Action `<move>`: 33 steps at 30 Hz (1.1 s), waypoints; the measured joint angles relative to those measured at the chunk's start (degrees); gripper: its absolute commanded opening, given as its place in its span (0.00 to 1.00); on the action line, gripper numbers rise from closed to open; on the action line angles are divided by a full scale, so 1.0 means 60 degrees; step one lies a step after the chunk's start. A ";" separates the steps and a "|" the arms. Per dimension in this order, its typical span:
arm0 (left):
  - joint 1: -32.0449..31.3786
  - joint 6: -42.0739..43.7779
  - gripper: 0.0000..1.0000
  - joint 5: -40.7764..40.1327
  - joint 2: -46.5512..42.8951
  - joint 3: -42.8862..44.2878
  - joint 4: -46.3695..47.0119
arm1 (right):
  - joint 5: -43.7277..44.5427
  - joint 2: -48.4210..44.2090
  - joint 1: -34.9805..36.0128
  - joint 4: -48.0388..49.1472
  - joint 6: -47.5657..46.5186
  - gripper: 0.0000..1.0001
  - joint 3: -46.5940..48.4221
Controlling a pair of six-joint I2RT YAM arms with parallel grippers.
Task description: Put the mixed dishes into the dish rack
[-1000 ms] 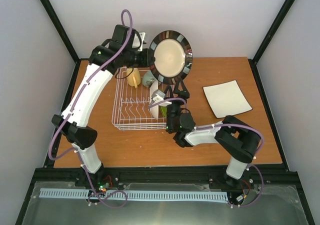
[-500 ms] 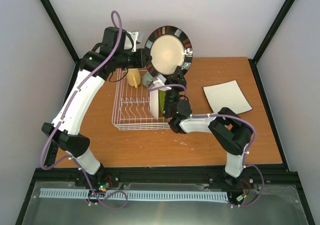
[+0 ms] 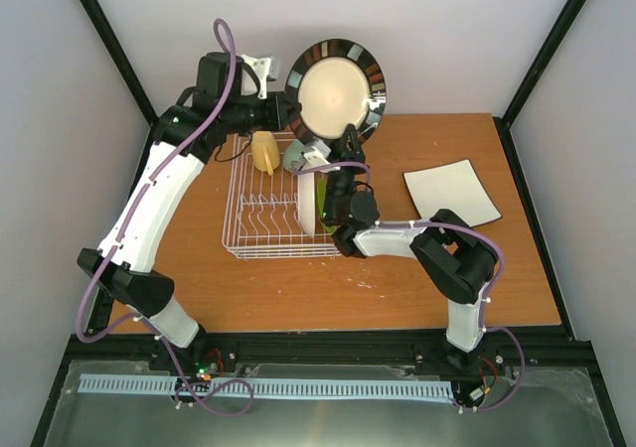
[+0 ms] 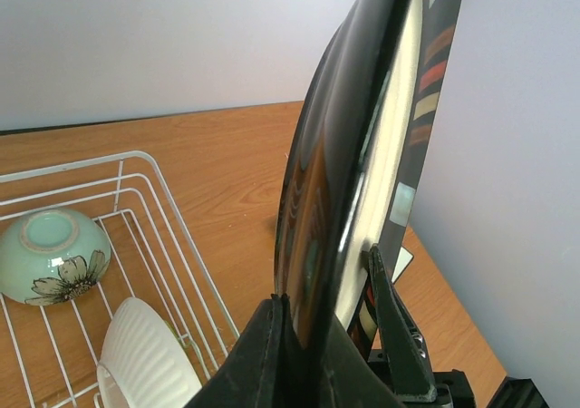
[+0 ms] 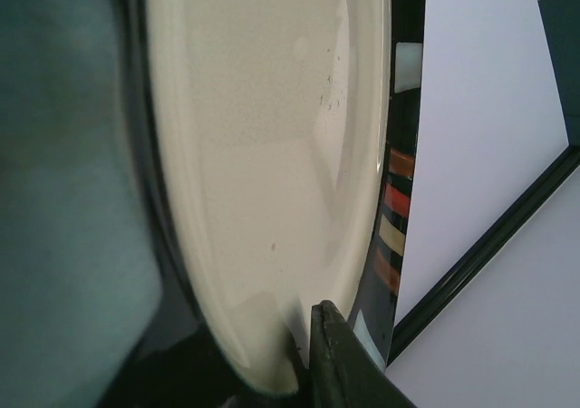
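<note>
Clamped with the fingers (image 4: 390,326) of the left gripper (image 4: 324,279) on the glossy black rim of the dark-rimmed cream plate (image 4: 362,154), one finger to each face. Held on edge, up in the air near the far right corner of the dish rack (image 3: 232,201), cream face turned toward the overhead camera. Met at the lower rim by the right gripper (image 3: 348,141), reaching up from the rack's right side. Seen from the right wrist with one dark finger (image 5: 335,363) against the cream face just inside the rim (the other finger lost in blur at the left of that view). Straddling the rim, but impossible to tell whether truly pinched on it or with a gap left.

Below the plate, in the rack's far end: the yellow cup (image 3: 264,152) and, just beside it, the pale mint bowl (image 3: 295,155), with a daisy painted on its wall. Nearer, along the rack's right side: a white ribbed plate (image 3: 306,209) and the small lime-green plate (image 3: 324,201), both on edge among the prongs, close together. Out on the wooden table (image 3: 298,288), lying flat and well apart to the right of the rack: the square white plate (image 3: 450,196).
</note>
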 measured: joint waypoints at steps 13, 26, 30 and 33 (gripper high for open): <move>-0.0211 -0.0193 0.16 0.0073 -0.0353 -0.0736 0.0168 | -0.0182 -0.0852 0.0033 -0.0029 -0.0317 0.03 -0.1177; -0.0280 -0.0200 0.69 -0.0488 -0.0692 -0.0889 0.0157 | -0.0131 -0.1188 0.0397 -0.0288 -0.0597 0.03 -0.1912; -0.0259 -0.0153 0.74 -0.0958 -0.0940 -0.1024 0.0248 | -0.0131 -0.1271 0.0637 -0.0576 -0.0481 0.03 -0.2018; -0.0157 -0.0149 0.74 -0.1282 -0.1115 -0.1224 0.0313 | -0.0135 -0.1417 0.0820 -0.0896 -0.0284 0.03 -0.2036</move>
